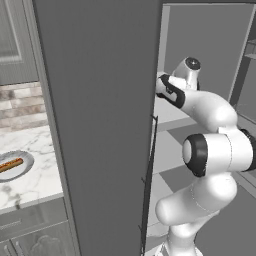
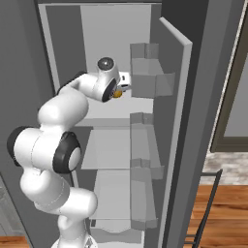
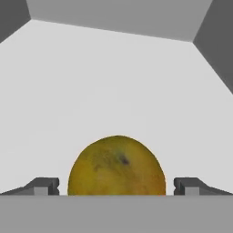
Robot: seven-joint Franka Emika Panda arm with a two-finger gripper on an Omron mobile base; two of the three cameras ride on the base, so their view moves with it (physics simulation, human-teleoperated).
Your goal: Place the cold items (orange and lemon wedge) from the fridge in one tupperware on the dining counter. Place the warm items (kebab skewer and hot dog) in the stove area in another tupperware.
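Orange [image 3: 117, 166] sits on a pale shelf [image 3: 113, 91] inside the fridge [image 2: 111, 121], and we see it right in front of our gripper [image 3: 116, 186], between the two fingertips [image 3: 45, 185]. Our fingers are spread wide apart, one on each side of the fruit, and they grasp nothing. From the right base view we see the hand reaching onto an upper shelf, with a small bit of the orange at its tip. On the marble counter [image 1: 35, 175] left of the fridge door [image 1: 100, 125] lies the hot dog [image 1: 11, 164] on a round grey plate [image 1: 24, 167].
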